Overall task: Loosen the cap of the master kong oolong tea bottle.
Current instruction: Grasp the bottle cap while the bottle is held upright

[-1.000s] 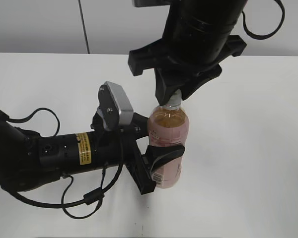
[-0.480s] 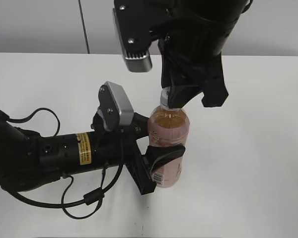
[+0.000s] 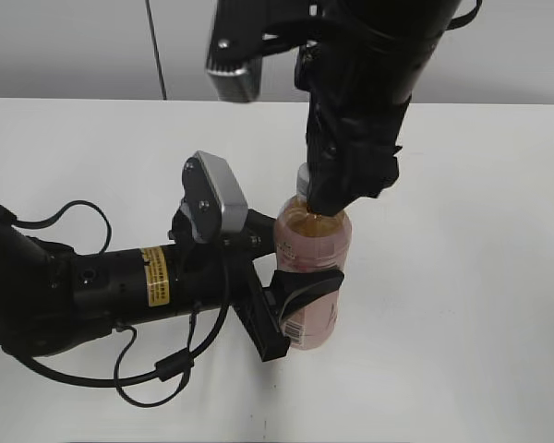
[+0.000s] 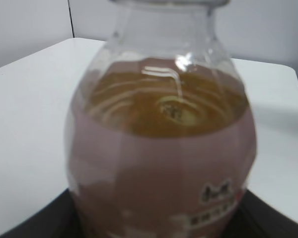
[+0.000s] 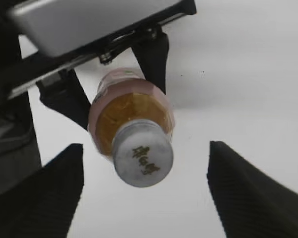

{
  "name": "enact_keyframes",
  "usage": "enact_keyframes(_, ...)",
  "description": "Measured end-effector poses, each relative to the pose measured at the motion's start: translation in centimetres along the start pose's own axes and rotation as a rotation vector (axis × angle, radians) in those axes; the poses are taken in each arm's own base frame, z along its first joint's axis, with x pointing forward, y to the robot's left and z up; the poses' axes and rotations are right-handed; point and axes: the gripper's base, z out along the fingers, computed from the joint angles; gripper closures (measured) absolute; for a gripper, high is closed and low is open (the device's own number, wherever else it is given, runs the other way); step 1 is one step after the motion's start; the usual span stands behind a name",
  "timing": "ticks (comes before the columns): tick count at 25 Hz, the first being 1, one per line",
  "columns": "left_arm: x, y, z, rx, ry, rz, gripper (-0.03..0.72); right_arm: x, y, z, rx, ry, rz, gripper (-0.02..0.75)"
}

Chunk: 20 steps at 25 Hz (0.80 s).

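While the right tool (image 5: 144, 193) hangs over the cap (image 5: 143, 153) with its fingers spread wide on either side and touching nothing, we see the main risk as a bad closure: the cap sits near the midpoint between the fingers in the right wrist view, but closing unevenly could push the neck sideways instead of gripping it squarely. That shove could tilt the bottle (image 3: 311, 277) in the left tool (image 3: 295, 305), which is clamped around the pink label at centre frame in the outside view. If that clamp is soft, we judge the bottle could also spin with the cap, and nothing would loosen. Tea stands high in the shoulder, so a cap that comes off fully might let some spill on the tabletop (image 3: 462, 277).

In the outside view the right tool hides most of the cap, so we cannot tell from there how close the fingers stand; the wrist view suggests a clear gap.

We count one bottle, upright at the centre of the tabletop, one cap, still on it, and two tools.
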Motion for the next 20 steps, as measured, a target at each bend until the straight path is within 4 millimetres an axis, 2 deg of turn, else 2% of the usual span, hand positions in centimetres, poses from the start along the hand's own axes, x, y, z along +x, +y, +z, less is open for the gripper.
enact_keyframes(1,0.0,0.0,0.0,0.0,0.0,0.0,0.298,-0.1,-0.1,-0.2,0.004,-0.005,0.085,0.151)
enact_keyframes(3,0.0,0.0,0.0,0.0,0.0,0.0,0.298,-0.3,-0.3,-0.7,0.016,-0.024,0.283,0.122)
enact_keyframes(6,0.0,0.0,0.0,0.0,0.0,0.0,0.298,-0.9,-0.8,-1.9,0.03,-0.073,0.631,0.166)
enact_keyframes(10,0.0,0.0,0.0,-0.001,0.0,-0.001,0.298,-1.1,-1.0,-2.5,0.026,-0.101,0.986,0.198)
enact_keyframes(14,0.0,0.0,0.0,-0.001,0.0,-0.001,0.298,-1.1,-0.9,-2.5,0.012,-0.107,1.148,0.204)
enact_keyframes(20,0.0,0.0,0.0,-0.001,0.0,-0.001,0.298,-0.5,-0.2,-0.8,-0.013,-0.04,1.204,0.204)
